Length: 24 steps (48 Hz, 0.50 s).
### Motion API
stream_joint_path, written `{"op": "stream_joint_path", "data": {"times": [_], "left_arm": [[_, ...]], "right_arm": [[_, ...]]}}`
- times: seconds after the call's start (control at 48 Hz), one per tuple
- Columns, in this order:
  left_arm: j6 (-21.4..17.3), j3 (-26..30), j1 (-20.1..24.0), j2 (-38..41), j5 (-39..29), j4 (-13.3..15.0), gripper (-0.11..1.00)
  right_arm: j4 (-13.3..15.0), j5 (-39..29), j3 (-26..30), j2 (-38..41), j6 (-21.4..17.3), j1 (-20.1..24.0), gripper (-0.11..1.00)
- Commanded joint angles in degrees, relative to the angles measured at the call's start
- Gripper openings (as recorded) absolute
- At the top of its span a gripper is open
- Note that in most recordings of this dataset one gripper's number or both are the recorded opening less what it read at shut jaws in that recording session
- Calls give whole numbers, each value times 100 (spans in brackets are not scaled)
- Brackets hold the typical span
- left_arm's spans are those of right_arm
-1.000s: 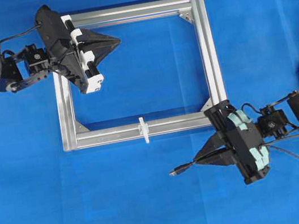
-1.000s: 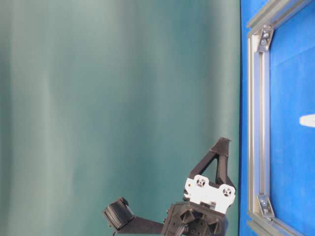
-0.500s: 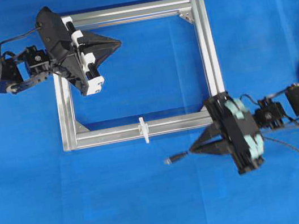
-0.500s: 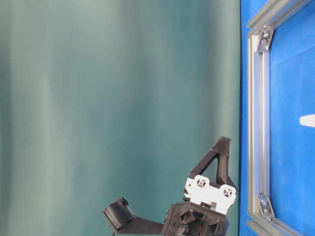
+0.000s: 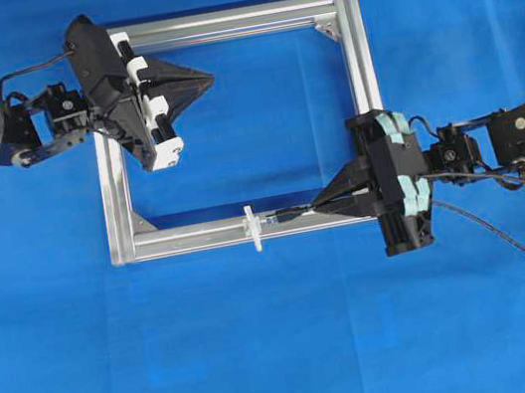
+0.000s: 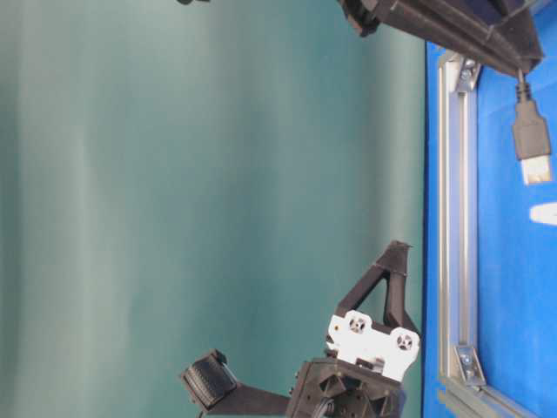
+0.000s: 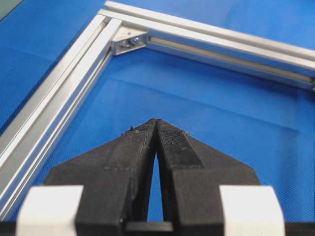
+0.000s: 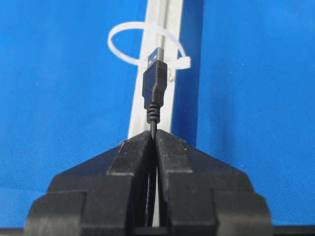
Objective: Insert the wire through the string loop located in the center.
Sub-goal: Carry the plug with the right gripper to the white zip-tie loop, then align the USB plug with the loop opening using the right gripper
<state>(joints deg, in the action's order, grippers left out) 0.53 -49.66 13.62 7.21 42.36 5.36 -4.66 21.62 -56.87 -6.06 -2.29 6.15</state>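
The right gripper (image 8: 153, 135) was seen clamped on the wire (image 8: 154, 88), its two black fingers (image 8: 133, 152) pressed together around the thin cable just behind the plug. The plug was held out ahead of the fingertips, its metal tip pointed at the string loop (image 8: 129, 29). In the right wrist view the tip was set against the opening of the loop; whether it had entered could not be told. From overhead, the plug (image 5: 286, 217) was seen just beside the loop (image 5: 253, 228), on the side of the loop toward the right gripper (image 5: 316, 205), and a small gap seemed to remain between them. The loop was fixed at the middle of one bar of the silver frame (image 5: 199, 237), and the wire was laid along that same bar. Behind the gripper the rest of the cable was not seen.

Farther from the loop, over the opposite corner of the frame, the left gripper (image 5: 207, 77) was held with its fingers (image 7: 142, 142) pressed together at the tips, and nothing was seen between them. Beneath it only cloth and the frame corner (image 7: 129, 41) were visible.
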Motion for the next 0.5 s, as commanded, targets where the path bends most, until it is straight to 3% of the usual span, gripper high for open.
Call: {"op": "stream_joint_path", "data": {"times": [0.0,0.479], "left_arm": [[0,44,-9,-158,53,-18,0],[0,44,-9,-158,62,-18,0]], "right_arm": [[-9,35,44,-97,9,0,-2],[-9,26,44,-97,9,79,-2]]}}
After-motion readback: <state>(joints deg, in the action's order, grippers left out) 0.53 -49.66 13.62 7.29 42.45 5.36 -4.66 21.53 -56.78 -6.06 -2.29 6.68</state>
